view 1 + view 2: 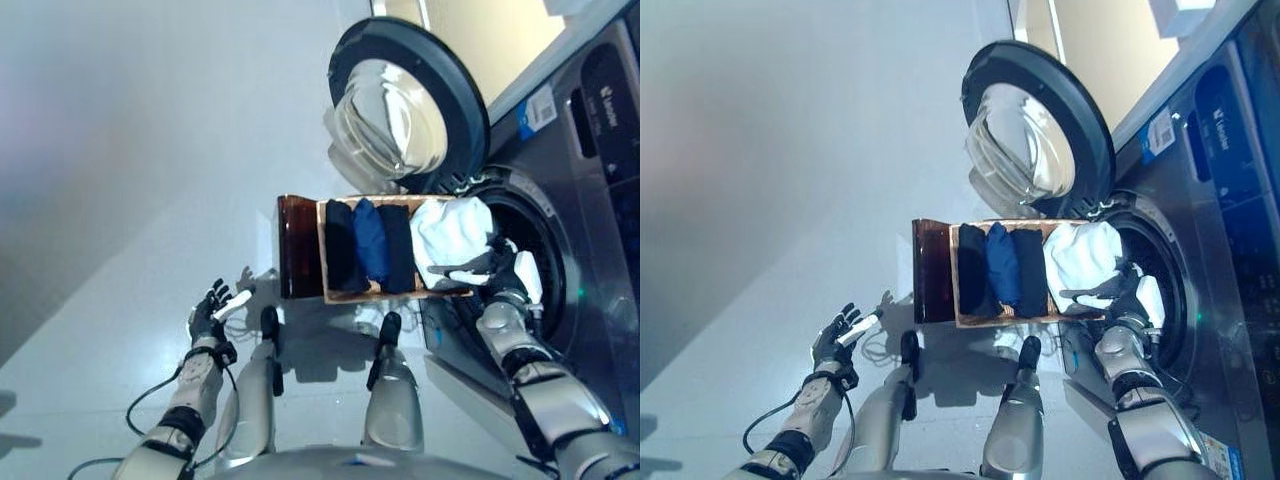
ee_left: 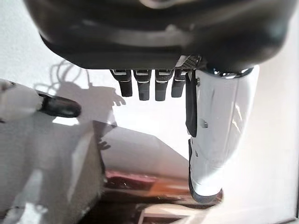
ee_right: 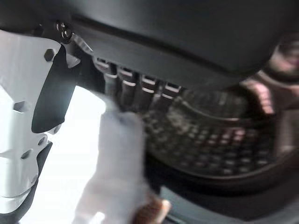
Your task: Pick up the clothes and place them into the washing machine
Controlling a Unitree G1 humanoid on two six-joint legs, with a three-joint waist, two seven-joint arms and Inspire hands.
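A shallow tray (image 1: 350, 296) rests on a low dark brown box (image 1: 298, 250) beside the washing machine (image 1: 590, 200). Folded dark and blue clothes (image 1: 370, 245) lie in it. A white cloth (image 1: 450, 235) bulges over the tray's end at the open drum (image 1: 540, 240). My right hand (image 1: 508, 276) is at the drum's mouth, its fingers open at the white cloth, which also shows in the right wrist view (image 3: 117, 168) in front of the perforated drum wall (image 3: 210, 135). My left hand (image 1: 208, 315) is open and empty over the floor, to the left of the box.
The machine's round door (image 1: 400, 110) stands swung open beyond the tray, its glass bowl facing sideways. Pale grey floor (image 1: 140, 150) spreads to the left. The brown box also shows in the left wrist view (image 2: 140, 182).
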